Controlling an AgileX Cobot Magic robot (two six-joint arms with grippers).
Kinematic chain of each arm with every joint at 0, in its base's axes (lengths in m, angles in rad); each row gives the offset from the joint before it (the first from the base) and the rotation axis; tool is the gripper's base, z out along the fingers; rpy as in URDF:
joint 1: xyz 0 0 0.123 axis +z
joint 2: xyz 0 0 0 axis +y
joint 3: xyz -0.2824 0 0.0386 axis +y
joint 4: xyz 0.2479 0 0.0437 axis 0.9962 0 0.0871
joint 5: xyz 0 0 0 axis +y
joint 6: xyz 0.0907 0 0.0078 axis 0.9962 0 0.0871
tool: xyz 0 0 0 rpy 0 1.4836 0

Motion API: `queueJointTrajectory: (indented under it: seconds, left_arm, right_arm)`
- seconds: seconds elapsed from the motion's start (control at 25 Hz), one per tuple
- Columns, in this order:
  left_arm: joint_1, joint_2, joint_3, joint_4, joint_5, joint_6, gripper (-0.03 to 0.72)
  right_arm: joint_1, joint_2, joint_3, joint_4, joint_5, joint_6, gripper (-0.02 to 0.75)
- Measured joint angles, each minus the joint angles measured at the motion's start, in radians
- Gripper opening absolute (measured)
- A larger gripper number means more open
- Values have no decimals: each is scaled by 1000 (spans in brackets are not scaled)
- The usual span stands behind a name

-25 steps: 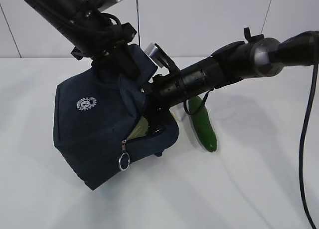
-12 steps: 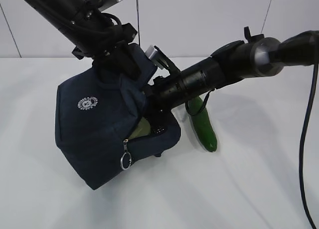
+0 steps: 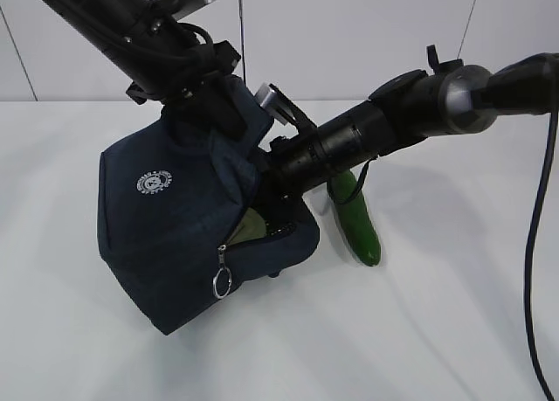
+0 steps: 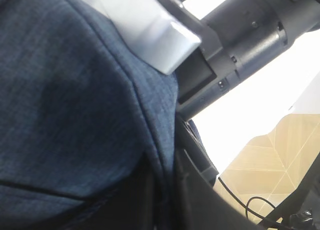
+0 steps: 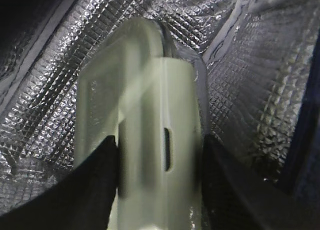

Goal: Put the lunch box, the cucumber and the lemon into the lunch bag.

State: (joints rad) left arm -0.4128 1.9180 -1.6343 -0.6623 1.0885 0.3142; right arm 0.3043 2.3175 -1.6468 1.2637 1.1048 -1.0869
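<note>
Pushed deeper, lunch box (image 5: 145, 140) sits between right claw (image 5: 157, 182) fingers inside lunch bag (image 3: 175, 226).

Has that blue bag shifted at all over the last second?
Yes, slightly. The lunch bag has slid to the right: its lower corner now sits closer to the cucumber, which lies in the same spot on the table.

Lunch bag (image 3: 175, 226): dark navy fabric, fine heathered weave; small white round logo (image 3: 154, 182) on side; silver metal ring pull (image 3: 221, 283) at zipper. Bag lining (image 5: 250, 89): silver foil, quilted diamond grid. Lunch box (image 5: 145, 140): pale sage-green lid, inside bag. Cucumber (image 3: 356, 222): dark glossy green, right of bag. Bench (image 3: 419, 331): plain white. Both arms: black. Right hand fingers (image 5: 95, 185): black.
</note>
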Motion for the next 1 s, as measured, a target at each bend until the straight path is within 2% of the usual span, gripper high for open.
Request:
queueJointTrajectory:
  seconds: [1.0]
  left_arm:
    - [-2, 46, 0, 15, 6, 0, 17]
  right_arm:
    - [2, 0, 0, -73, -3, 7, 389]
